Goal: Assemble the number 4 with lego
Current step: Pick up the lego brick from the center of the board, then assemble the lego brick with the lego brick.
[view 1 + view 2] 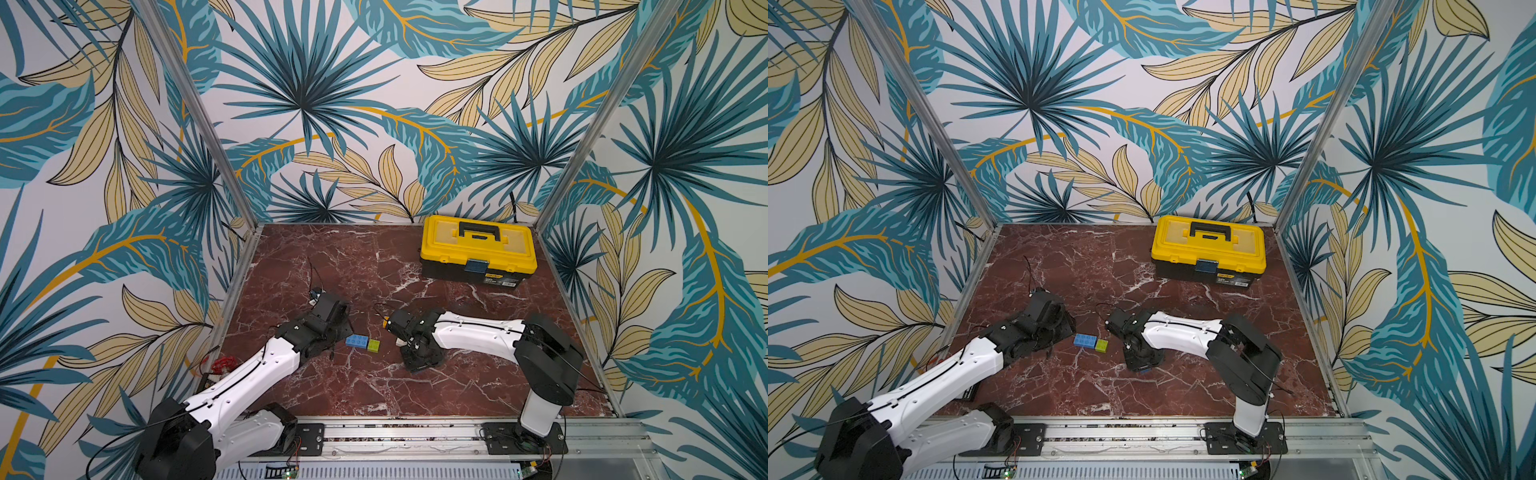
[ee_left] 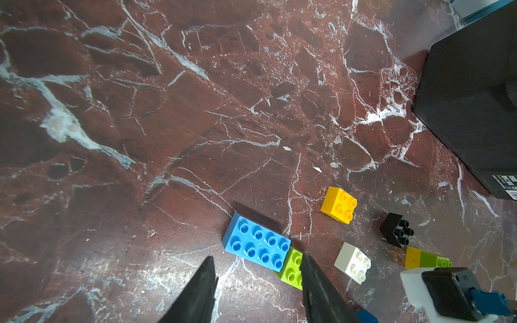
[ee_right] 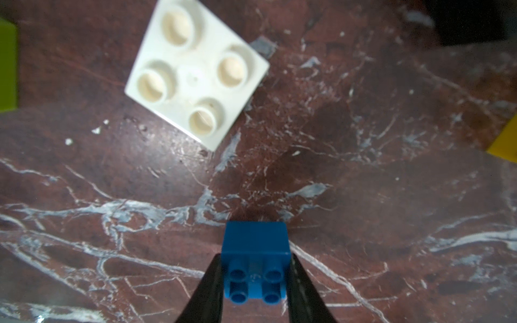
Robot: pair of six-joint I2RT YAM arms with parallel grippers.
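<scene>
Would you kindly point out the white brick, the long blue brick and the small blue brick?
white brick point(image 3: 195, 77): right wrist view, centre of its studded top.
long blue brick point(image 2: 260, 245): left wrist view, middle of its studded top.
small blue brick point(image 3: 256, 237): right wrist view, smooth side face.

The tabletop point(image 2: 167, 112) is seen as red-brown marble with white veins, polished smooth, with soft glare on it. The long blue brick point(image 2: 257, 246), the white brick point(image 3: 195, 72) and the small blue brick point(image 3: 256, 240) are moulded of smooth, slightly glossy plastic. The fingers point(image 3: 209, 290) are finished in matt black. The toolbox point(image 1: 478, 245) is made of yellow and black plastic. The rail point(image 1: 395, 434) is bare brushed metal.
</scene>
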